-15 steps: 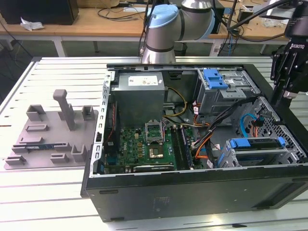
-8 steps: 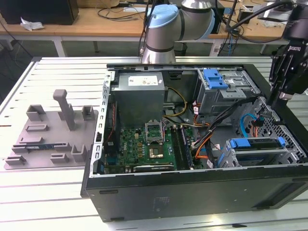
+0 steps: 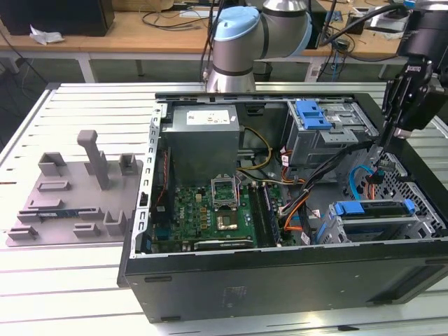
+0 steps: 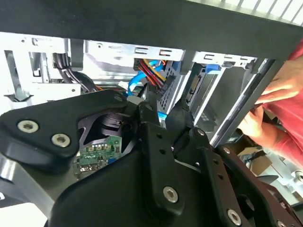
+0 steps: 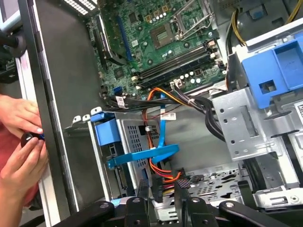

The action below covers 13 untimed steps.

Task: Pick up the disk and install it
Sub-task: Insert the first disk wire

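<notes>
The disk [image 3: 371,210], flat silver drive in blue plastic frame at exterior view's four o'clock, seems rigid, fragile; grip frame edges; black gripper [image 5: 162,185] part-open, likely holding something

The exterior view stands high and back, looking down on the whole open computer case [image 3: 280,287], with the arm [image 3: 238,42] at twelve o'clock of it and the gripper [image 3: 382,143] at two o'clock. Both wrist views ride close in at that corner — the first wrist view faces past the fingers [image 5: 143,189] toward the motherboard [image 5: 161,38], the second wrist view along the gripper's body to the case wall. All three share the blue cable [image 5: 142,156].
</notes>
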### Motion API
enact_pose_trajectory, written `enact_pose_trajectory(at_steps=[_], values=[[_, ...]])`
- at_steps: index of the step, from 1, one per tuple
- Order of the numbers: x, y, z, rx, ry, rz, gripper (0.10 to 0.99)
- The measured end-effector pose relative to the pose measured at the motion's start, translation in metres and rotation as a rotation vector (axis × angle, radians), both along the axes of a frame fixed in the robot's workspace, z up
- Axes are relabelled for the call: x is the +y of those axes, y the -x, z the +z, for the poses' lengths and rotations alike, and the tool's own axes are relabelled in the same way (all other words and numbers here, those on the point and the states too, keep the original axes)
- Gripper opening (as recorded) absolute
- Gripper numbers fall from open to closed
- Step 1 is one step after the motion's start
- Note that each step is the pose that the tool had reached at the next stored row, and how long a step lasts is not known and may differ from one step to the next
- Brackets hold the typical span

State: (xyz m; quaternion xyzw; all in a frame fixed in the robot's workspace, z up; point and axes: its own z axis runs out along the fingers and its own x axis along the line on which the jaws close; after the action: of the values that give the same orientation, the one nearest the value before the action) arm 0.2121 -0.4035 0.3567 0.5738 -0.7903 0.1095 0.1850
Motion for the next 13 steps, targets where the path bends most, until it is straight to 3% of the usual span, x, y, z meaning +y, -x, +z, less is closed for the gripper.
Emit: enact_pose_trajectory(at_steps=[2,4,6,13], values=[[0.0008,-0.0006,-0.0019,0.0007,0.011,0.000,0.353],[0.0005,-0.0008,-0.0024,0.0015,0.011,0.001,0.353],[-0.0061,-0.0018,-0.0141,0.0036,0.011,0.004,0.353],[-0.0063,-0.0031,-0.0200,0.0056,0.011,0.006,0.353]])
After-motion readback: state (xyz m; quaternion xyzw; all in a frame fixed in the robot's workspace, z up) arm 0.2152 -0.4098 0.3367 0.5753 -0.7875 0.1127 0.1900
